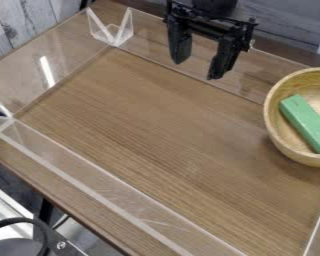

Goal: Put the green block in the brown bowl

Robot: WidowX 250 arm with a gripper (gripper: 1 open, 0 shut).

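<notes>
One block (307, 122), green, lies inside your bowl (286, 138) at the frame's right edge. Your gripper (203, 62) hangs at upper centre, fingers spread and holding nothing, well apart from the bowl, above the table (149, 140).

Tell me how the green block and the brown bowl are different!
The green block is flat, straight-edged and long; the brown bowl is round and hollow. The block is plain green, the bowl light tan wood. The block is much smaller, and it lies inside the bowl, while the bowl sits on the table. Both are at the right edge, away from the open gripper.
</notes>
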